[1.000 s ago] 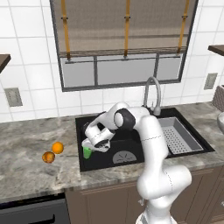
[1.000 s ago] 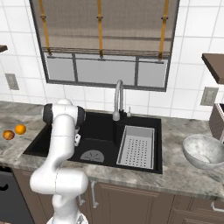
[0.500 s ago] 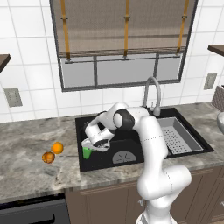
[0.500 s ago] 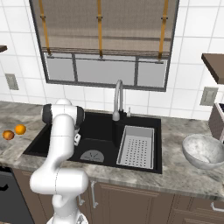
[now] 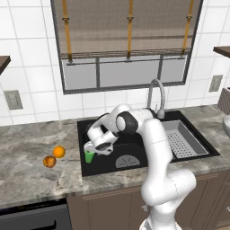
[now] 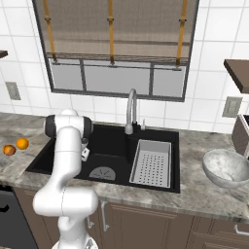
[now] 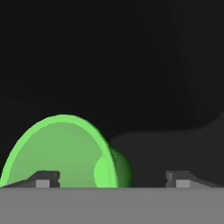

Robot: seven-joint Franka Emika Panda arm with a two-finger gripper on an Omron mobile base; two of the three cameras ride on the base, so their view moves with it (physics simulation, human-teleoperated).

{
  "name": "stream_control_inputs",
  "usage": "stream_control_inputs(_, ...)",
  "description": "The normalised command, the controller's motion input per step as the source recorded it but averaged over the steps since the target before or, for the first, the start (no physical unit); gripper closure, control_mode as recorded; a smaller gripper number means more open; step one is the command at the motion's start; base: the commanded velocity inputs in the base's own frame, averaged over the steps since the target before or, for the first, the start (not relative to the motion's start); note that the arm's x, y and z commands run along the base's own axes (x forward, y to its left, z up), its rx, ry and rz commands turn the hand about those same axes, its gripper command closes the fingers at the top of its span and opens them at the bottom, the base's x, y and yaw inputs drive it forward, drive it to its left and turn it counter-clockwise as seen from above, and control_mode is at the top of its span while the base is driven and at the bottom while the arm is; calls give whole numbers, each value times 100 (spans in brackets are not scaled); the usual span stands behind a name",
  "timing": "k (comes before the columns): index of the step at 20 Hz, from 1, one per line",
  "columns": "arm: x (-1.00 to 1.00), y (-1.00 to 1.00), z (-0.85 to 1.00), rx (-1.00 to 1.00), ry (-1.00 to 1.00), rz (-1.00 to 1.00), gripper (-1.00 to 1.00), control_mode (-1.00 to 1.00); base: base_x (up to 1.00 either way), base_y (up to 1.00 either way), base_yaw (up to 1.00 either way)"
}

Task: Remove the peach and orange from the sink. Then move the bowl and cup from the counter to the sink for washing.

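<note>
Simulated kitchen, seen from behind a white robot arm that bends down into a black sink (image 5: 134,123) set in a grey stone table (image 5: 31,161). The tool (image 7: 113,179) hangs low at the sink's left end, right above a small green cup (image 5: 89,156). In the hand view its two dark tips stand wide apart; one tip sits in front of the cup's inside, the other is off to the side over bare basin. Nothing is gripped, as far as the pics show. The cup rests on the basin floor near the left wall; it stands upright, and in the hand view its mouth shows toward the camera.

Peach (image 5: 49,161) and orange (image 5: 59,152) sit just beside each other on the table left of the sink, so fruit looks done. The bowl (image 6: 226,168), whitish-grey, waits on the table well to the right, past the grey drain rack (image 6: 151,163).

Handling, as a guess: cup looks light, stiff, smooth, prob. slippery; no handle, so pinch across the rim wall. Bowl is much wider, likely heavier and rigid; too broad to span, so grip its rim edge, one finger inside, one outside. Round shape may rock or slide when nudged.
</note>
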Motion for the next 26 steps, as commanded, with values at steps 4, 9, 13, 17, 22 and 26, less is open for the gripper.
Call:
stream_control_inputs(4, -2, 4, 26, 0, 0, 0, -100, -100, 0, 0, 0)
stream_control_inputs(9, -6, 1, 37, 0, 0, 0, -100, -100, 0, 0, 0)
stream_control_inputs(13, -13, -3, 39, 0, 0, 0, -100, -100, 0, 0, 0)
stream_control_inputs(17, -19, -10, 40, 0, 0, 0, -100, -100, 0, 0, 0)
stream_control_inputs(22, -20, -10, 42, -2, 0, 0, -100, -100, 0, 0, 0)
stream_control_inputs(26, -21, -13, 42, -4, 0, 0, -100, -100, 0, 0, 0)
